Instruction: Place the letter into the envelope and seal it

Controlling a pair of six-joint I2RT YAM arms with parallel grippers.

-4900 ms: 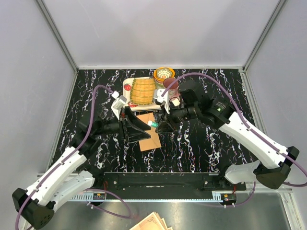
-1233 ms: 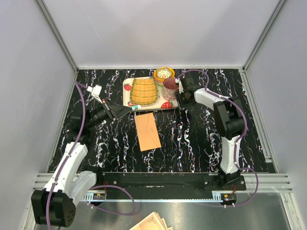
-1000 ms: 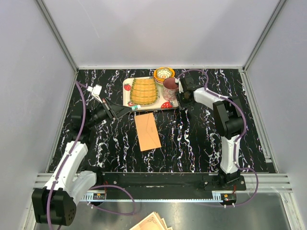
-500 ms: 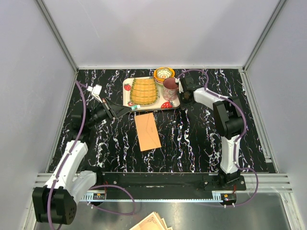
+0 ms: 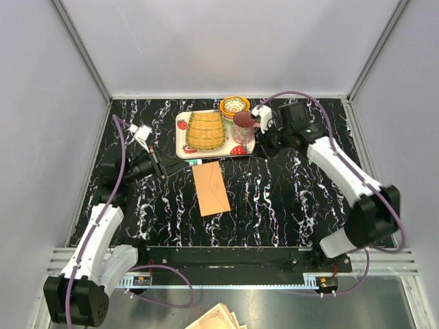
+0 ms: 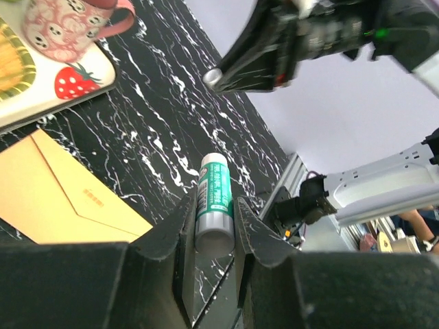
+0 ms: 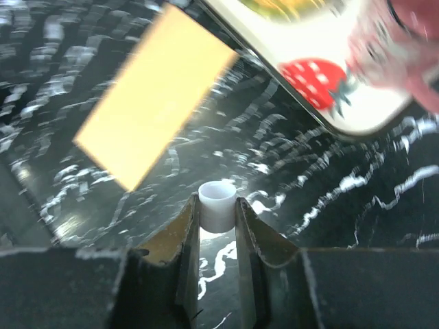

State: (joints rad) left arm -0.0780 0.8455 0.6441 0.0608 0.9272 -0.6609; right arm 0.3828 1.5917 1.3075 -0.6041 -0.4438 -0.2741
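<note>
The left gripper [image 6: 214, 214] was closed on a green-and-white glue stick [image 6: 214, 181]. In the left wrist view, at lower centre, the stick was pinched between both fingers, with its white end pointing away from the camera. The jaws stood only as far apart as the stick's width.

The right gripper [image 7: 217, 214] was likewise narrowed, onto a small white cap [image 7: 217, 197]. The cap stood upright between the fingertips at the centre of the right wrist view, above the black marbled table [image 5: 295, 199].

The envelope [image 5: 211, 187] lay flat on the table in the middle of the overhead view, just below the tray [image 5: 181, 125] and apart from both grippers. Its triangular flap seam showed in the lower left of the left wrist view. In the right wrist view it appeared as an orange-tan rectangle at upper left, blurred.

A patterned pink mug [image 5: 243, 127] stood on the tray's right end, close to the right arm's wrist.
</note>
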